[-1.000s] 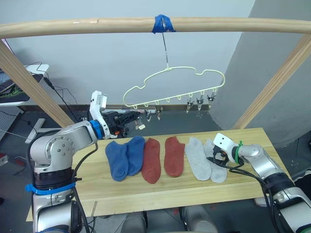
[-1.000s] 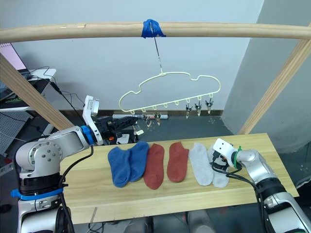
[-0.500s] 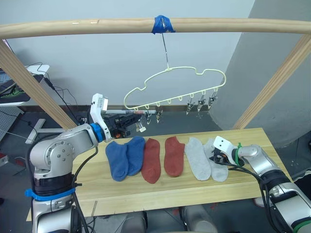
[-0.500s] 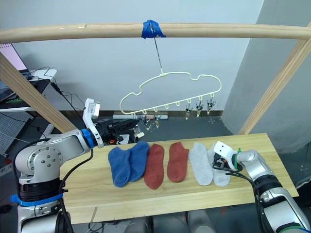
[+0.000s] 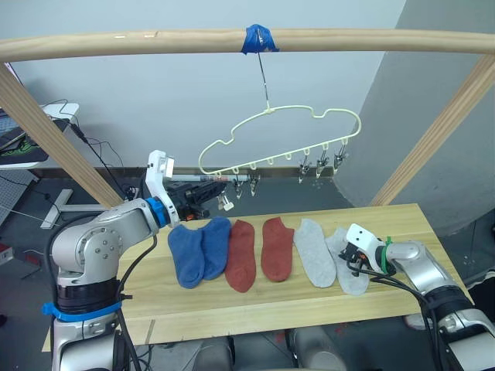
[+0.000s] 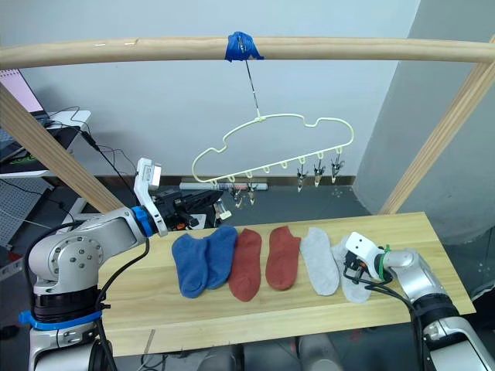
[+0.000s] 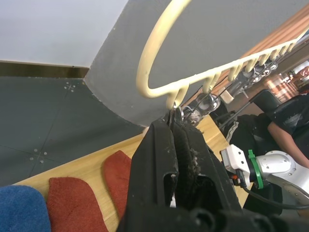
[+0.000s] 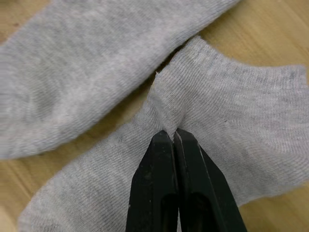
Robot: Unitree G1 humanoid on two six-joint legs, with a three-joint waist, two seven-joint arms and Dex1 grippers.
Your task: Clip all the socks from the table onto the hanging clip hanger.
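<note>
meanwhile right gripper (image 8: 174, 135) pinches grey sock (image 8: 227, 111).

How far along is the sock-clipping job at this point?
Nothing is clipped yet: the clip hanger carries no socks. The two blue socks, two rust-red socks and one grey sock lie flat on the table. In hand: the right gripper is shut, pinching the outer grey sock, and the left gripper is shut on a clip at the hanger's end. All six remain.
</note>
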